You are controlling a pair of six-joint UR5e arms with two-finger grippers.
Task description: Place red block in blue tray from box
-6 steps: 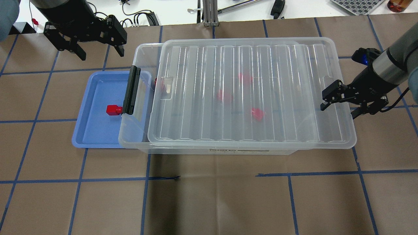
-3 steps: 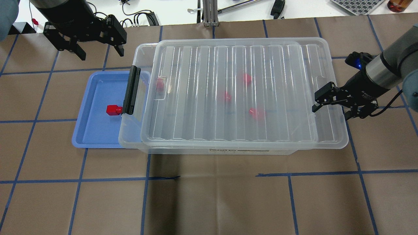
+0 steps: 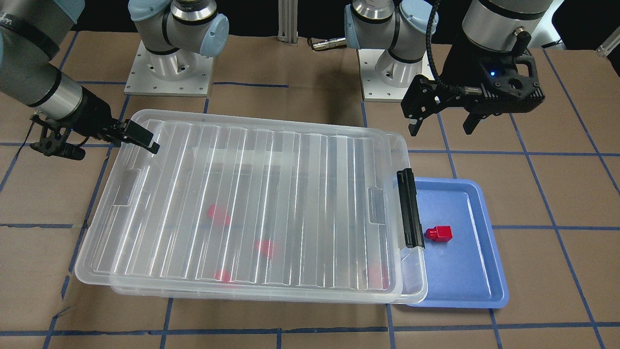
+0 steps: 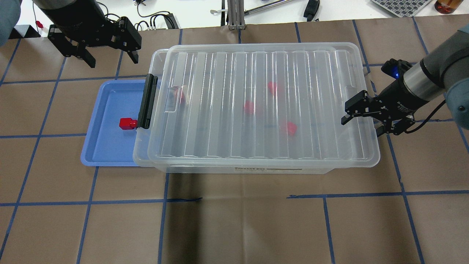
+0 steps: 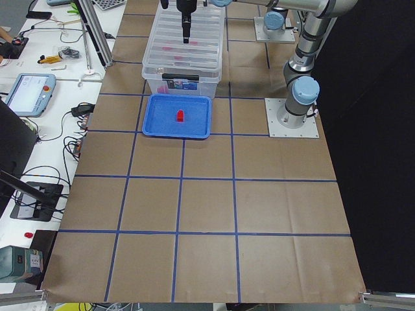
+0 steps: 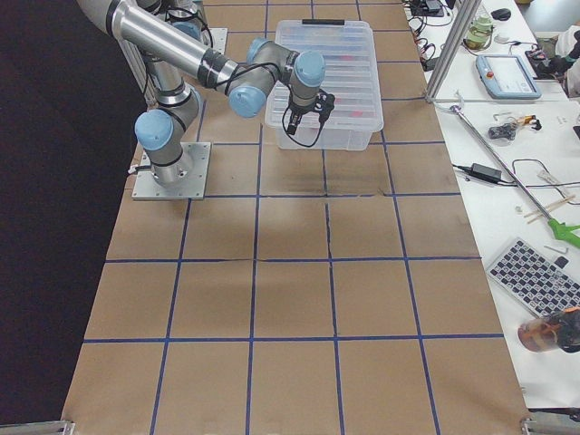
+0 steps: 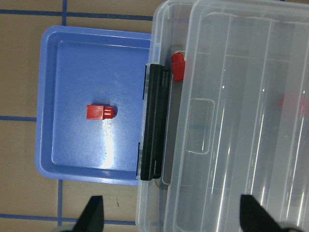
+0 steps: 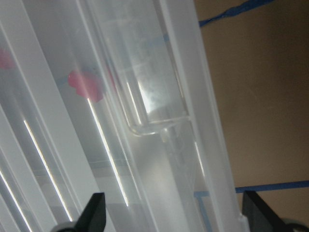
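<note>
One red block (image 4: pixel 127 123) lies in the blue tray (image 4: pixel 110 146), also seen in the front view (image 3: pixel 439 233) and the left wrist view (image 7: pixel 100 112). The clear box (image 4: pixel 234 169) overlaps the tray's right side. Its ribbed lid (image 4: pixel 263 91) lies on top, and several more red blocks (image 4: pixel 250 107) show blurred through it. One block (image 7: pixel 178 65) sits in the open gap by the black latch (image 4: pixel 147 101). My left gripper (image 4: pixel 113 60) is open and empty, high behind the tray. My right gripper (image 4: pixel 362 126) is open, its fingers straddling the lid's right end rim (image 8: pixel 207 145).
The table is brown paper with blue tape lines. The robot bases (image 3: pixel 169 72) stand behind the box. Cables and tools (image 4: pixel 234 14) lie on the white bench beyond the table's far edge.
The lid has slid left over the box toward the latch, narrowing the open gap. My right gripper has moved left with it. My left gripper has not moved.
</note>
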